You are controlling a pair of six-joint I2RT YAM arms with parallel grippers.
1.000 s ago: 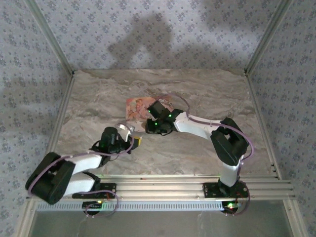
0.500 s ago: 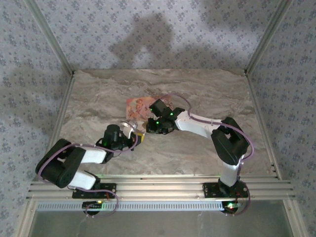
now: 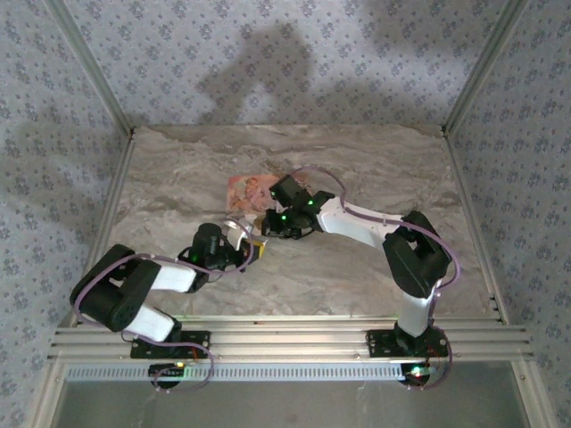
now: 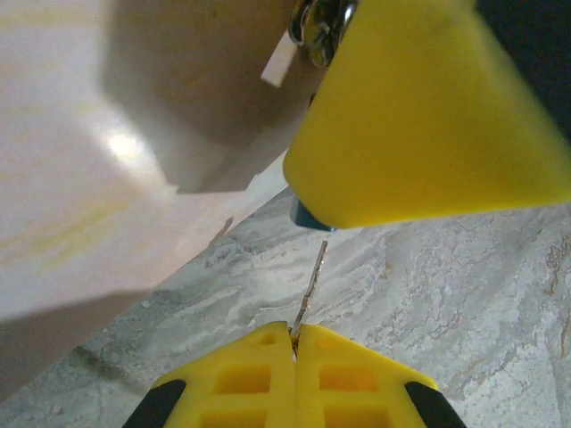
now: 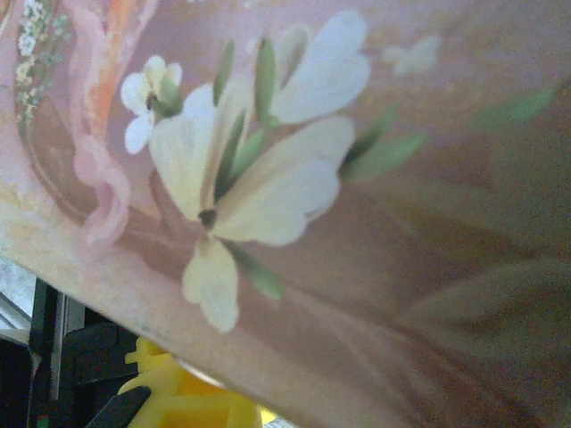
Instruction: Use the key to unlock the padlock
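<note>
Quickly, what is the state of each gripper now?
Left gripper: closed on the key.
Right gripper: apparently closed on the padlock, jaws mostly hidden.

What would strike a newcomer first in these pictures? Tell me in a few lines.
At the middle of the grey marble table, the left pincer and the right pincer meet beside the pink picture-lidded tan box. The left one pinches a thin metal key, aimed at the tiny dark blue-green padlock peeking from under a big yellow finger of the right one. White painted flowers on the lid loom in the right wrist view.
</note>
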